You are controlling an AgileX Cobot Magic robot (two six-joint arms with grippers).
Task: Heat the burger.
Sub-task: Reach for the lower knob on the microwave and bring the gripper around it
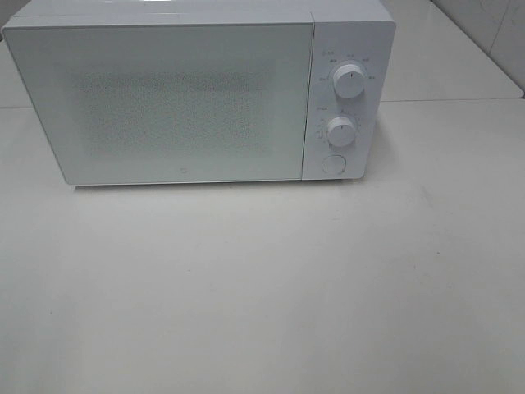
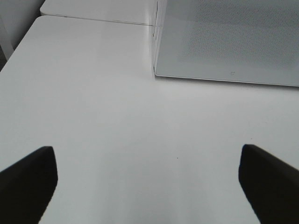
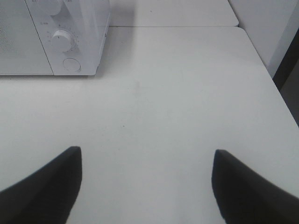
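Nowhere in the three views did the burger show, so its place, its heading and its long axis could not be told. Toward the back of a plain white tabletop (image 1: pixel 262 287) stood a boxy white microwave oven (image 1: pixel 164 98), its front facing the high camera and its long side running across that view. Its door (image 1: pixel 160 103) was closed, a flat pale panel with a fine dotted mesh over the window. On the control strip to the right of the door sat an upper dial (image 1: pixel 349 82), a lower dial (image 1: pixel 340 130) and a round button (image 1: pixel 333 164), all white and smooth. The tabletop was matte and even, and a seam behind the oven divided it from a second white tabletop (image 1: pixel 443 57); pale wall panels (image 1: pixel 492 33) rose beyond that. The left pincer (image 2: pixel 145 149) hung released over bare tabletop near the oven's door corner, its dark fingers (image 2: pixel 28 182) spread wide with nothing between them. The right pincer (image 3: pixel 145 151) hung likewise released, dark fingers (image 3: pixel 44 186) wide apart, well clear of the oven's control end.
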